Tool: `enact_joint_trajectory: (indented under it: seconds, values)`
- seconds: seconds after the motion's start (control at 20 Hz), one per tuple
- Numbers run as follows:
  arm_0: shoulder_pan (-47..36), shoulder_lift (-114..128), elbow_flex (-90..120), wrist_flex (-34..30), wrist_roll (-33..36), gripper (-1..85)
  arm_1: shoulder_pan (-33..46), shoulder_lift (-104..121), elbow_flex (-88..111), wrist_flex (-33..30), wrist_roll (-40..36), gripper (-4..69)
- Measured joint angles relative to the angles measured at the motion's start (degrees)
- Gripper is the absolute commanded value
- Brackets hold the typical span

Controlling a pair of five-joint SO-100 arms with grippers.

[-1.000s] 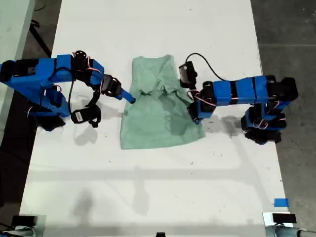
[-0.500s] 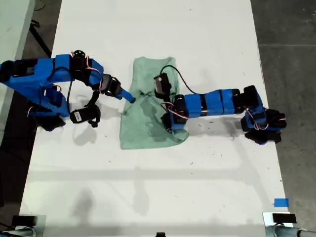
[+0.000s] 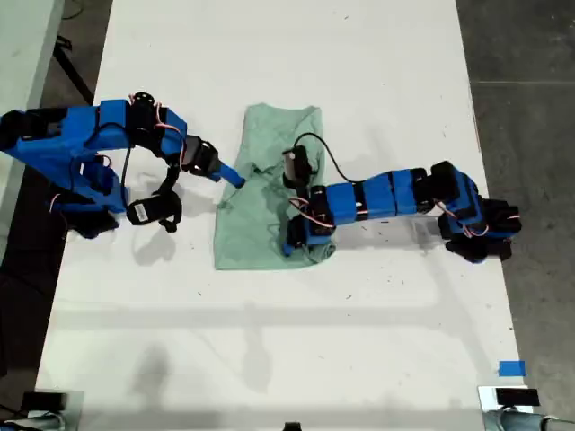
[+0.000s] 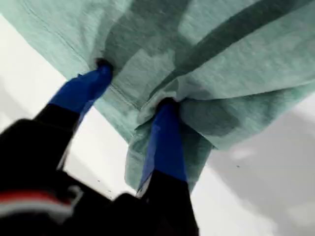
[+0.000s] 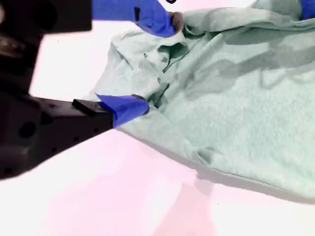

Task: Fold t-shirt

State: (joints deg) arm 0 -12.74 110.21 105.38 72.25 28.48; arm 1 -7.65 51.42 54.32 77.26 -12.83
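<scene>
At the exterior view's left, my second tool (image 3: pixel 232 176) is seen with its jaws apart, a crumpled bunch of the t-shirt's (image 3: pixel 259 224) edge lying between them. The t-shirt is spread mid-bench (image 3: pixel 269 54), partly doubled over. Toward the exterior view's right, my first tool (image 3: pixel 298 241) is draped in a fold of fabric; it is opening, not clamped.

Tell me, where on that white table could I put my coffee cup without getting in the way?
The broad bare stretch of table below the t-shirt in the exterior view, or the strip above its collar. The middle is crowded: my first gripper lies over the shirt and my second gripper is at its edge.
</scene>
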Motion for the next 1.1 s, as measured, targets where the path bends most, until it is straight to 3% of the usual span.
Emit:
enact_joint_trajectory:
  seconds: [0.2, 0.5, 0.75, 1.1]
  values:
    - [0.0, 0.2, 0.4, 0.0, -0.3, 25.9, 0.7, 5.9, -4.6, 7.6, -2.5, 31.1]
    - [1.1, 1.9, 3.9, -0.1, -3.4, 26.0, 5.5, 25.3, -3.1, 12.7, -6.2, 28.2]
    - [8.5, 6.1, 15.2, -3.5, -13.5, 26.0, 12.8, 45.1, 16.6, 13.3, -7.3, 26.3]
    - [17.4, 3.6, 22.1, -13.7, -24.9, 25.6, 20.9, 63.5, 33.2, 13.5, -8.5, 23.9]
